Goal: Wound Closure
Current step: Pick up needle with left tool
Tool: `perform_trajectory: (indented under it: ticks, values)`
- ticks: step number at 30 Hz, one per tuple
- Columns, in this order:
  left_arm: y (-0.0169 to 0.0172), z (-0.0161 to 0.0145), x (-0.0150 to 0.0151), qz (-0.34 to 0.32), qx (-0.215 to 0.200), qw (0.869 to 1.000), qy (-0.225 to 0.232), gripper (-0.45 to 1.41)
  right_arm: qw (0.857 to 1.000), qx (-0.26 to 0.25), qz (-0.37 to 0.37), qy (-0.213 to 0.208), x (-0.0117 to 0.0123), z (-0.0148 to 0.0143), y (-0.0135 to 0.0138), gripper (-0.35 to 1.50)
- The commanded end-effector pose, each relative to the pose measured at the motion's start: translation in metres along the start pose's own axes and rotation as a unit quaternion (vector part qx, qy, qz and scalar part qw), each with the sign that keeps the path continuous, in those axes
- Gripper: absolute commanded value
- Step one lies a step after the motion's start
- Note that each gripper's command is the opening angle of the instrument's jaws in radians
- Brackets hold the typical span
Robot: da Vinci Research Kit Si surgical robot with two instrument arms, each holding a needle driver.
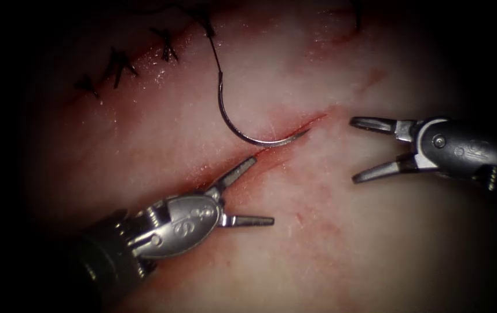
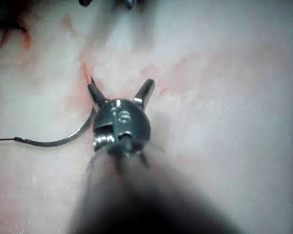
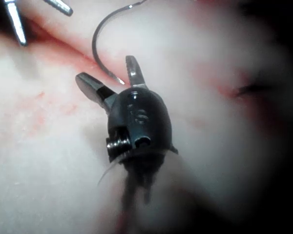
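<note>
Both tools are spread wide and pinch nothing: left tool [image 1: 251,191], right tool [image 1: 357,150]. Between them the curved needle [image 1: 242,130] lies loose on the tissue [image 1: 376,243], its tip at the cut [image 1: 283,145], thread [image 1: 214,52] trailing.

Glossy metal needle [image 1: 242,130], moist tissue [image 1: 376,243] (glistening)

The thread [image 1: 214,49] fades into the dark upper edge, its far end hidden.
</note>
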Motion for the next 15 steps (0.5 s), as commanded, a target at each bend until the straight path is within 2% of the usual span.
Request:
perform_trajectory:
  ticks: [1, 2, 7, 10, 15]
  values:
    - [-0.0003, 0.0012, 0.0002, 0.009, 0.005, 1.000, -0.012, 0.48, 1.000, -0.001, -0.001, 0.000, -0.0001, 0.0009, 0.0003, 0.94]
    - [-0.0004, 0.0020, 0.0006, 0.020, 0.017, 0.999, -0.043, 0.52, 1.000, -0.001, -0.001, 0.000, -0.0001, 0.0009, 0.0003, 0.94]
    - [-0.0009, 0.0030, 0.0009, 0.029, 0.029, 0.995, -0.086, 0.62, 1.000, -0.003, -0.004, -0.001, 0.0000, 0.0009, 0.0002, 0.94]
    - [-0.0016, 0.0035, 0.0005, 0.048, 0.035, 0.990, -0.127, 0.68, 1.000, -0.003, -0.004, -0.001, 0.0000, 0.0009, 0.0001, 0.94]
    - [-0.0022, 0.0050, -0.0007, 0.071, 0.015, 0.983, -0.166, 0.63, 1.000, -0.001, -0.005, -0.004, 0.0000, 0.0009, 0.0000, 0.94]
